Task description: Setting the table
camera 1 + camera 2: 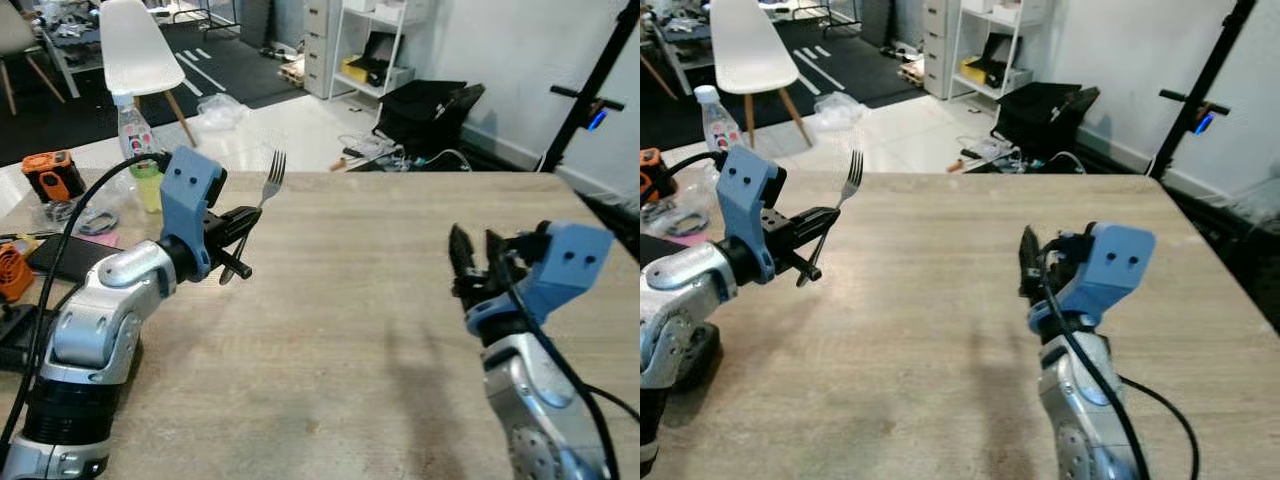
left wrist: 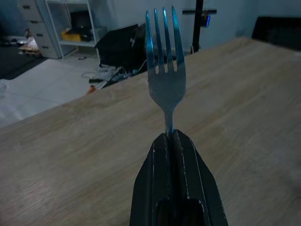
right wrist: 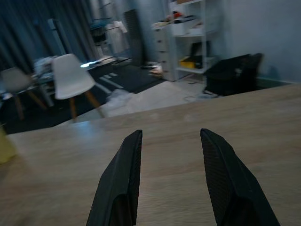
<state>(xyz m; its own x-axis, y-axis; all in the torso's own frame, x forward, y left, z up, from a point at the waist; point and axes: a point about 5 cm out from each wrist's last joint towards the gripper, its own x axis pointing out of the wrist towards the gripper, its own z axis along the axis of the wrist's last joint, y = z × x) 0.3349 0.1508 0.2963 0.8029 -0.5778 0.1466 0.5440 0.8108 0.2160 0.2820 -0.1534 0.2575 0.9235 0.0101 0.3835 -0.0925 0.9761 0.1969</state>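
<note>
Holding the fork (image 1: 268, 186) by its handle, my left gripper (image 1: 232, 246) is clamped tight, tines pointing up and away above the wooden table (image 1: 360, 330); my right gripper (image 3: 169, 179) hovers open, empty, well apart.

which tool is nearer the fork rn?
Left. The left tool is shut on the fork, holding it by the handle above the table, tines up. The right tool is open, apart from it over the table's right side.
</note>
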